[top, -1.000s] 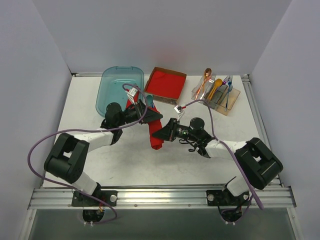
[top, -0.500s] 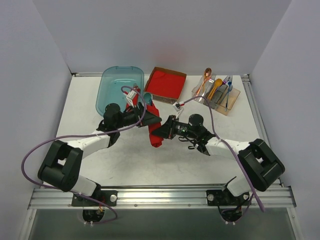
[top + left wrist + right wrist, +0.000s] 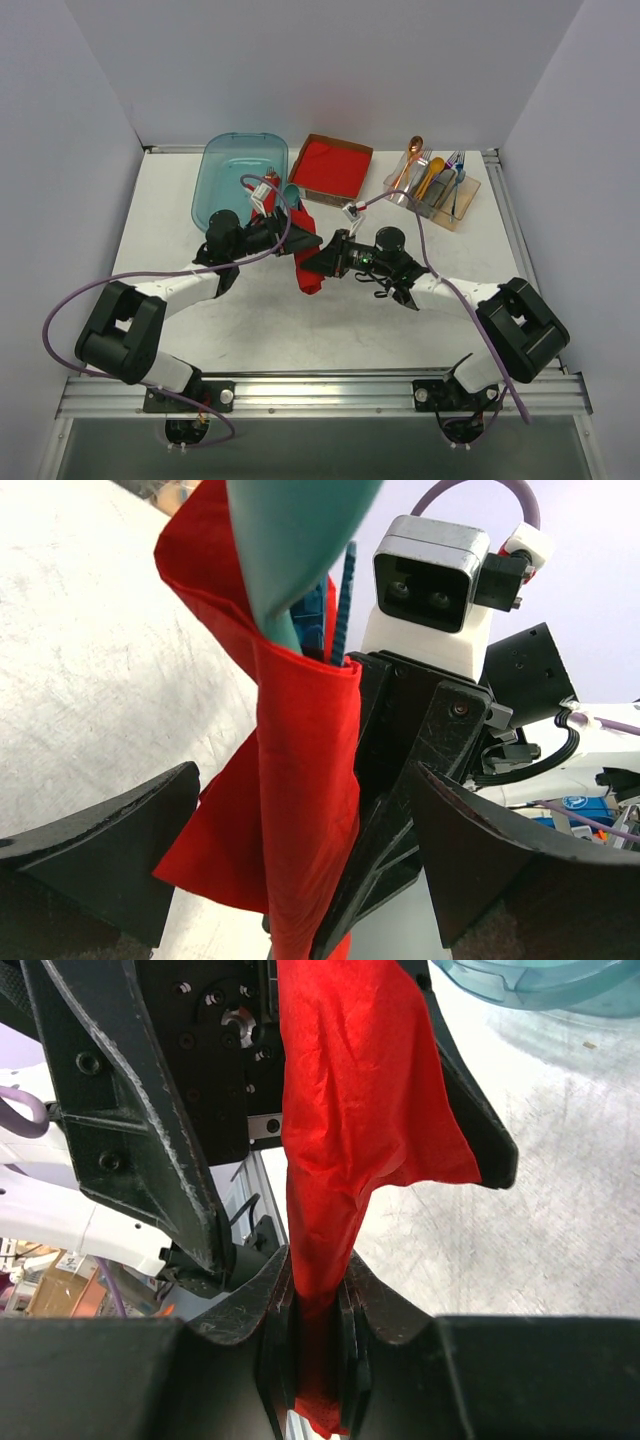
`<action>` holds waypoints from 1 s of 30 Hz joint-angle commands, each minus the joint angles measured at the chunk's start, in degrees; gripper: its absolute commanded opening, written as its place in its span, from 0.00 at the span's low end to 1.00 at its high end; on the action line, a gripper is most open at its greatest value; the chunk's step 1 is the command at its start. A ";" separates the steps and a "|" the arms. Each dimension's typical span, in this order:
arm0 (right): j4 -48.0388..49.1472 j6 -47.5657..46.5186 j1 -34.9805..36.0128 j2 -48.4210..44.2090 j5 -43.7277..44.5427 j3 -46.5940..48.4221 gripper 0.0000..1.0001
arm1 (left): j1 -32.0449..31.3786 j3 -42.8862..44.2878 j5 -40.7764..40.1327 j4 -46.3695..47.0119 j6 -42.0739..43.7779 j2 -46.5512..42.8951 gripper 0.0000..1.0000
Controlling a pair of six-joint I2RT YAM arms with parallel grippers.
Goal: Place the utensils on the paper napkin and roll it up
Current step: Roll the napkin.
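Note:
The red paper napkin (image 3: pixel 308 256) is rolled into a narrow bundle and held tilted above the table. The teal spoon (image 3: pixel 292 192) sticks out of its far end. In the left wrist view the teal spoon (image 3: pixel 290 530) and the blue piece (image 3: pixel 343 600) poke out of the napkin (image 3: pixel 290 780). My right gripper (image 3: pixel 314 264) is shut on the lower end of the napkin (image 3: pixel 350 1110), which is pinched between its jaws (image 3: pixel 318 1330). My left gripper (image 3: pixel 290 232) is open, with one finger (image 3: pixel 100 850) on each side of the roll.
A teal plastic bin (image 3: pixel 240 165) lies at the back left. A brown cardboard box with the thick red stack (image 3: pixel 332 165) stands at the back middle. A clear holder (image 3: pixel 432 188) with the orange spoon, a yellow utensil and forks stands at the back right.
The napkin roll and both grippers have stayed nearly in place. The left arm's elbow has swung slightly outward. The right gripper has kept its hold on the napkin.

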 commanded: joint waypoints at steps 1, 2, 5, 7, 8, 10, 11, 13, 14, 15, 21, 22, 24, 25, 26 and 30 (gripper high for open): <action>4.03 -0.43 0.39 -2.25 -0.73 3.53 0.00 | -0.14 0.77 -0.40 5.44 -0.93 0.08 0.94; 4.03 -0.43 0.47 -2.24 -0.65 3.53 0.00 | -0.14 0.50 -0.32 6.93 -1.37 0.43 0.96; 3.59 -0.69 0.39 -2.33 -0.56 3.88 0.00 | -0.14 -0.29 -0.14 9.31 -2.78 0.96 0.88; 3.24 -0.95 0.38 -2.42 -0.12 3.97 0.00 | -0.06 -1.16 -0.66 10.28 -3.56 0.79 0.79; 2.89 -1.04 0.39 -2.42 0.06 3.97 0.00 | -0.05 -1.60 -0.93 11.15 -3.74 0.79 0.72; 2.62 -1.39 0.47 -2.51 0.59 3.97 0.00 | -0.05 -2.40 -1.80 11.34 -4.01 0.17 0.70; 2.62 -1.48 0.39 -2.51 0.67 3.97 0.00 | -0.05 -2.49 -1.90 11.16 -3.92 0.00 0.70; 2.62 -1.30 0.39 -2.42 0.76 3.97 0.00 | -0.05 -2.84 -2.16 10.90 -3.83 -0.53 0.69; 2.62 -1.39 0.47 -2.51 0.85 3.89 0.00 | -0.05 -2.84 -2.07 10.90 -3.83 -0.79 0.70; 2.62 -1.39 0.39 -2.51 1.02 3.89 0.00 | -0.05 -2.93 -2.25 10.99 -3.92 -0.80 0.71; 2.62 -1.48 0.47 -2.51 1.55 3.80 0.00 | -0.23 -4.51 -2.34 14.06 -5.68 0.17 0.69; 2.62 -1.39 0.39 -2.51 1.55 3.88 0.00 | -0.23 -4.86 -2.42 14.50 -5.77 0.43 0.68; 2.54 -1.48 0.39 -2.51 1.64 3.88 0.00 | -0.23 -5.39 -3.03 15.81 -6.20 0.43 0.57; 2.45 -1.65 0.39 -2.42 1.64 3.89 0.00 | -0.23 -5.65 -3.39 16.17 -6.47 0.35 0.52; 2.45 -1.66 0.39 -2.33 1.73 3.80 0.00 | -0.23 -5.74 -3.74 16.35 -6.56 0.26 0.50; 2.45 -1.83 0.65 -2.07 1.90 3.71 0.00 | -0.23 -5.48 -4.80 15.65 -6.30 0.08 0.51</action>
